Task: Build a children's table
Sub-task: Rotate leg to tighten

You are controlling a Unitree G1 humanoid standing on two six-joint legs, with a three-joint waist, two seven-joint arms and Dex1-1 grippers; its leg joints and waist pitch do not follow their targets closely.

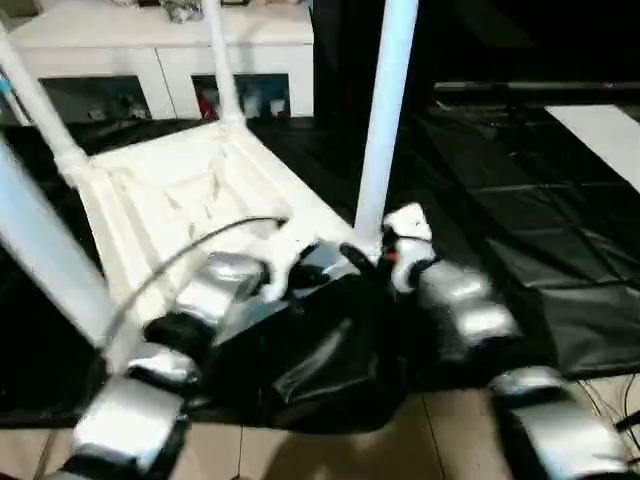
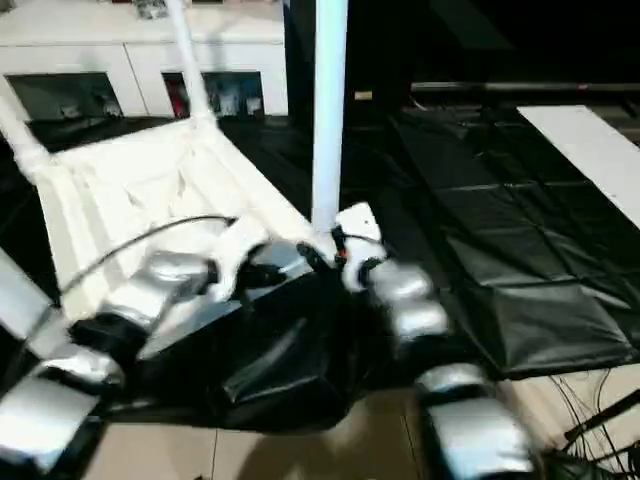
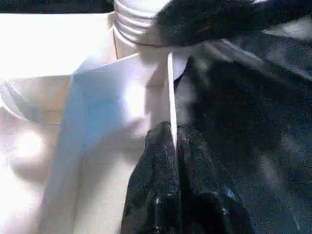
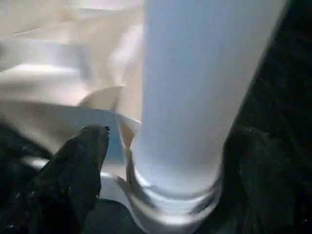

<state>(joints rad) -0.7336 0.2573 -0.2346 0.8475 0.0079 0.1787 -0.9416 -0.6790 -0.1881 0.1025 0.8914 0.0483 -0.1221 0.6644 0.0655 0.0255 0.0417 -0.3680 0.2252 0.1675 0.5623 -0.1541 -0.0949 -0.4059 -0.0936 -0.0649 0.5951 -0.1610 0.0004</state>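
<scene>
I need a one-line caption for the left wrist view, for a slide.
Left gripper shut on the thin edge of the upturned children's table, beside a corner socket with a leg in it.

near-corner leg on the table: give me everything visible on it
The near-corner leg is a long, smooth white tube, plastic by its look, standing about upright in the round corner socket of the upturned tabletop; ribbed rings show at its foot. The right gripper sits at its base, one finger beside the tube. The left gripper is shut on the tabletop's thin rim beside that socket.
</scene>
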